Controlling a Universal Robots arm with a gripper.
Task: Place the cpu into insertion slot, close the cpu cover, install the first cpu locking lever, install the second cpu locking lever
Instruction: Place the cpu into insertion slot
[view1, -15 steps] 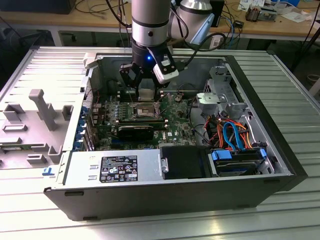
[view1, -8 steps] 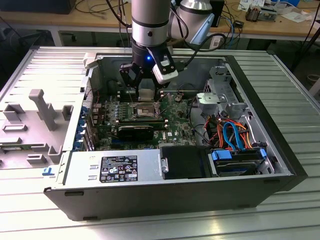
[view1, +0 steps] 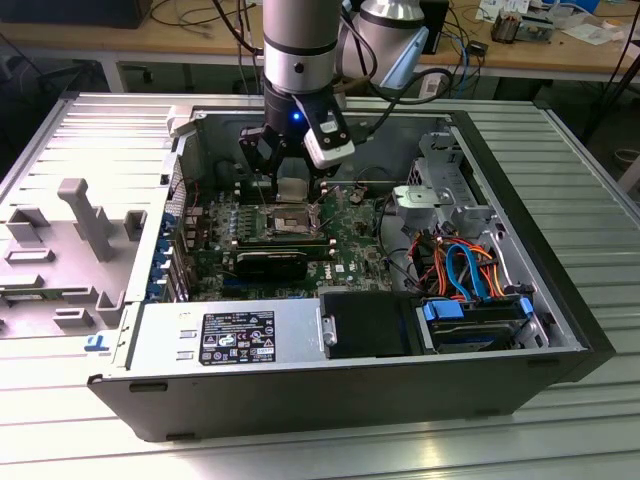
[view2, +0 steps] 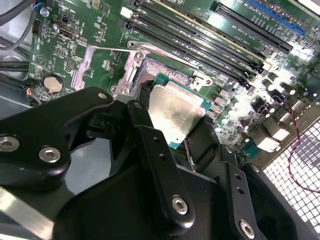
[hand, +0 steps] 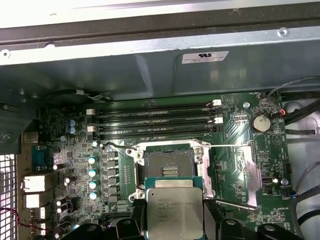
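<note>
The cpu (hand: 175, 212) is clamped by two opposite edges in the gripper (view1: 291, 183), silver top up, apart from the insertion slot (hand: 168, 162) and not yet seated. In the exterior view it sits at 12 o'clock of the slot. The slot is bare, contacts exposed, on the green motherboard (view1: 350, 255). Judgement: square the chip's edges to the socket rim, hold it level, and lower without sliding so that nothing bends. The arm (view1: 297, 50) drops near-vertical into the open computer case (view1: 330, 400), wrist over the socket.
</note>
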